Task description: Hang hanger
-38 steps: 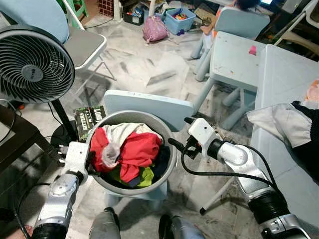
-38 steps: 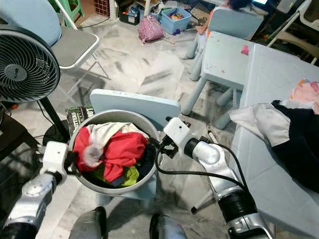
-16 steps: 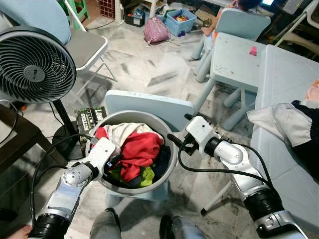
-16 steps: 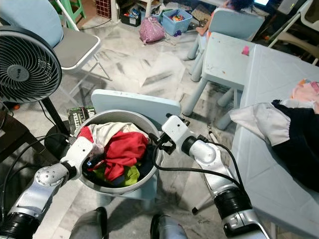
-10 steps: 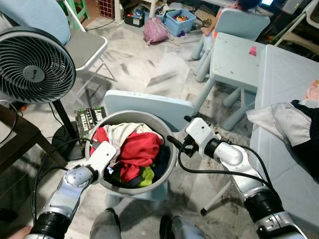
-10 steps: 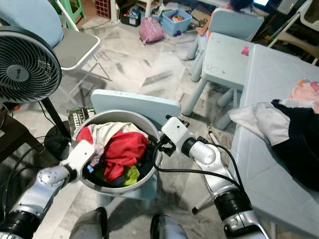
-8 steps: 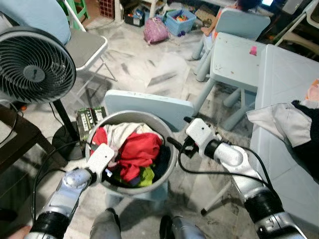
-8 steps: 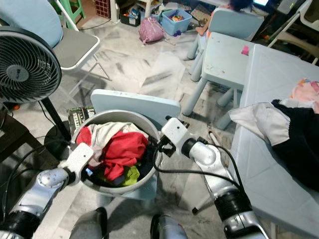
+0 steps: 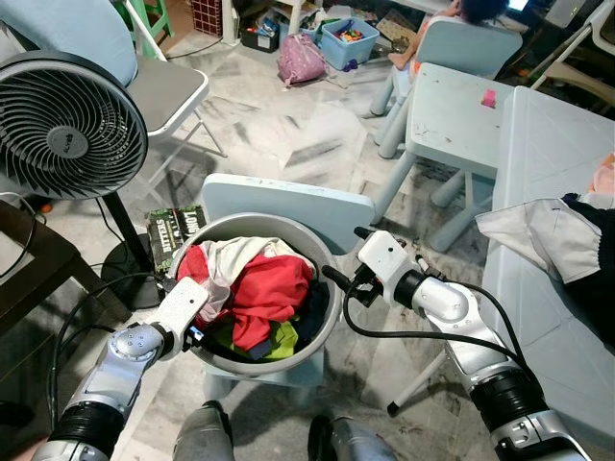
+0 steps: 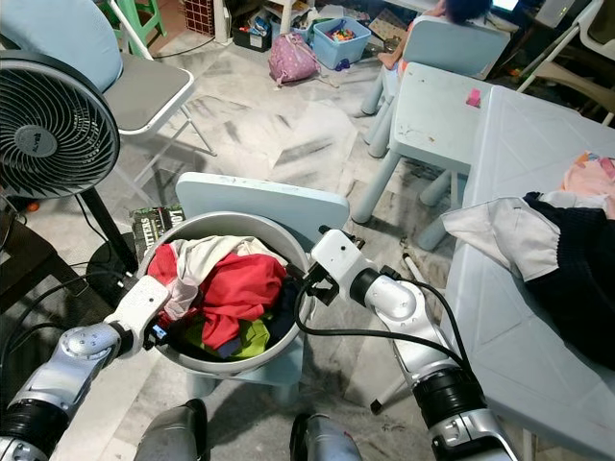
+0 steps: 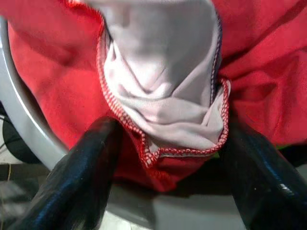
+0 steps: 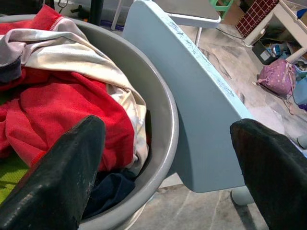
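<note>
No hanger can be made out. A grey round basin (image 9: 330,317) heaped with laundry stands on a light blue stool (image 9: 288,200) just ahead of me. A red garment (image 9: 271,288), a cream one (image 9: 235,254) and a green one (image 9: 281,341) lie in it. My left gripper (image 9: 198,335) is at the basin's front left rim, open, its fingers (image 11: 81,172) either side of a red-and-cream fold (image 11: 163,96). At the right rim my right gripper (image 9: 341,283) is open too, straddling the rim (image 12: 170,129) without holding it.
A standing fan (image 9: 67,125) and a folding chair (image 9: 163,86) are at the left, with a dark table (image 9: 24,269) below them. A small blue table (image 9: 456,115) and a large table (image 9: 553,173) bearing a black-and-white garment (image 9: 553,240) stand right. Toys and a person (image 9: 452,14) are at the back.
My left gripper, at the basin's left edge a second ago, has moved in to the basin's front left rim. The right arm has hardly moved.
</note>
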You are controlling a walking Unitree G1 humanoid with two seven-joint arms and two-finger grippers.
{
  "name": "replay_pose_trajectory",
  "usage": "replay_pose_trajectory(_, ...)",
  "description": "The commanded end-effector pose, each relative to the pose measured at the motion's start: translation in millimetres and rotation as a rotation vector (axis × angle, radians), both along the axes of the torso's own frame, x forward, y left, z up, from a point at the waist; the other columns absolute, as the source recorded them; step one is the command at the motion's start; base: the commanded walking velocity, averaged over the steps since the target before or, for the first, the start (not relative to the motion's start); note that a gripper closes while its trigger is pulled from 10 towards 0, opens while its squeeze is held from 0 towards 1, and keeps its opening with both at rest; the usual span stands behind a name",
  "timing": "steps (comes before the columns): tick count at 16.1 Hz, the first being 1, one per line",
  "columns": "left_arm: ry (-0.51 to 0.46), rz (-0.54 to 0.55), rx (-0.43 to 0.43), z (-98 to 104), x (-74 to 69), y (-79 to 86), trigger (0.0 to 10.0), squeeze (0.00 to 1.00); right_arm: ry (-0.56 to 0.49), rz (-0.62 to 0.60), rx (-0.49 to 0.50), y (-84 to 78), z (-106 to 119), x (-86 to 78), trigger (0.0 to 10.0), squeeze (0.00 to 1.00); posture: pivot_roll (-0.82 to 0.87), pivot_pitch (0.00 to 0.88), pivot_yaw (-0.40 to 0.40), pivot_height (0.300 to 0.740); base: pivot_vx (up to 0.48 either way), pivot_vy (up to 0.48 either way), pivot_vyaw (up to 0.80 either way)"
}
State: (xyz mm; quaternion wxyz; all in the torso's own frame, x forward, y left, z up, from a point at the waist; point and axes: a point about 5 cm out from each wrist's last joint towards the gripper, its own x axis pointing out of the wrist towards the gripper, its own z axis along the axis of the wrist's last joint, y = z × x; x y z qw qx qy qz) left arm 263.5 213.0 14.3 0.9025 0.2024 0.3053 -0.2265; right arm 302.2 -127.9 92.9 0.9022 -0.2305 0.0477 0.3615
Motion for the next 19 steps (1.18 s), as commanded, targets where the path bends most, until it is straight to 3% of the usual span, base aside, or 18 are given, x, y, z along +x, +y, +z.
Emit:
replay_pose_trajectory(1,0.019,-0.002,-0.005,-3,-2.8,2.5,0.0,0.0,0.007,0.001,-0.012,-2.0,-1,-1.0,10.0,0.0,0.03,0.149,-0.104,0.74,0.0,0.0,0.0)
replay_pose_trajectory(10,0.012,0.02,-0.008,-4,-2.3,5.4,0.0,0.0,0.006,-0.003,-0.014,-1.2,-1,0.2,10.0,0.0,0.03,0.147,-0.106,0.74,0.0,0.0,0.0)
replay_pose_trajectory(16,-0.081,0.095,0.004,4,7.5,12.9,0.0,0.0,-0.003,-0.013,0.001,-0.3,0,1.3,10.0,0.0,0.02,0.143,-0.105,0.74,0.0,0.0,0.0)
replay_pose_trajectory(19,-0.16,0.13,-0.002,14,16.5,15.7,0.0,0.0,0.038,0.055,0.053,4.1,0,-8.8,10.0,0.0,0.03,0.138,-0.096,0.74,0.0,0.0,0.0)
